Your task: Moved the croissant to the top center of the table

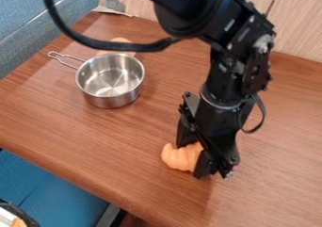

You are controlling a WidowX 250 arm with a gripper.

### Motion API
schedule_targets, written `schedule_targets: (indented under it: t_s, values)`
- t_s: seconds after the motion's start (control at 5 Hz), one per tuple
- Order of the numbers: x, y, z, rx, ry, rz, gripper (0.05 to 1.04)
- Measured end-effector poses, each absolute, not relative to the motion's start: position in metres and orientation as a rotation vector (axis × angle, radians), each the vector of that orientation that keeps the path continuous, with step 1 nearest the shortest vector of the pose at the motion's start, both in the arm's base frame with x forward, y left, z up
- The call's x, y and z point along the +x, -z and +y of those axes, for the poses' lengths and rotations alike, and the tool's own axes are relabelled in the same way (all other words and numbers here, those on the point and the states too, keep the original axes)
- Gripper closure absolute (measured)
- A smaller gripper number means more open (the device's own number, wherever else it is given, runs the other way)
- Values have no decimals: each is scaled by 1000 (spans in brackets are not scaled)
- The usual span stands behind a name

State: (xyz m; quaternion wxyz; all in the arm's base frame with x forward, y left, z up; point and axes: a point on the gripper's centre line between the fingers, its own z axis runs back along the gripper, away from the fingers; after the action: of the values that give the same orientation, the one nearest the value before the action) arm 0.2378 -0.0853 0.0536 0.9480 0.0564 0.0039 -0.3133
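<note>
Down around the croissant (179, 157) with the black gripper (192, 160), toward the near side of the wooden table (75, 129); parted only to the croissant's width and apparently closed on it, though hard to be sure against such dark fingers. Pinched at the right end, probably for a steady lift. Best carried far, passing right of the steel saucepan (110, 100).
</note>
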Motion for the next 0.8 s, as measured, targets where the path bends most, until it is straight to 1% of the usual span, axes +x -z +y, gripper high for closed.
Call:
schedule_targets:
  t_s: [0.2, 0.4, 0.6, 0.8]
  values:
    - [253, -68, -74, 109, 575, -31, 428]
    - [273, -84, -63, 82, 503, -70, 428]
    - [308, -103, -50, 49, 447, -132, 428]
    - [345, -106, -41, 30, 412, -139, 428]
